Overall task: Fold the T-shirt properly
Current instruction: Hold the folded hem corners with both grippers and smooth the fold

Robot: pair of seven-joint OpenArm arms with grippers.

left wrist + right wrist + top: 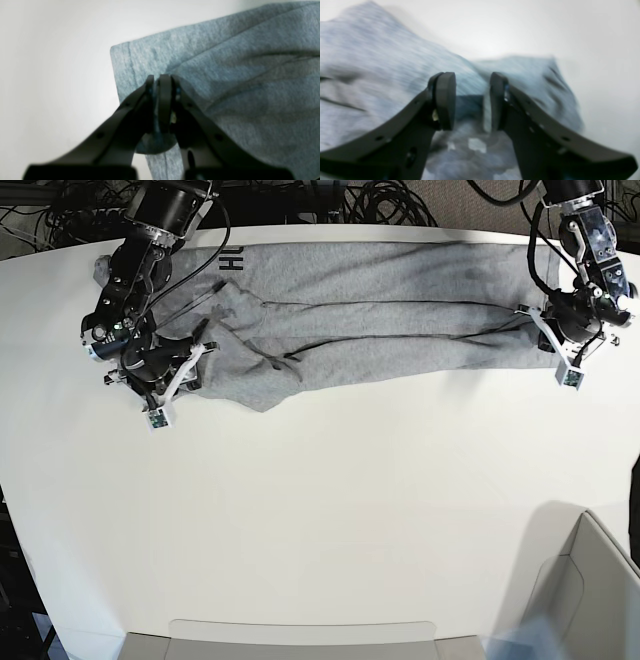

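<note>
1. While stretched sideways along the far side of the white table [320, 510], the T-shirt [380, 305] lies partly folded lengthwise, black lettering showing near its end by the right arm
2. Left gripper [162, 82] sits at the shirt's opposite end, fingers pressed together on a pinch of grey fabric near a hemmed corner
3. Right gripper [472, 100] sits over the rumpled end of the shirt, fingers spread with a gap, cloth behind and below them; view blurred, nothing pinched
4. Grey plastic bin sits at the table's near corner, well apart from the shirt
</note>
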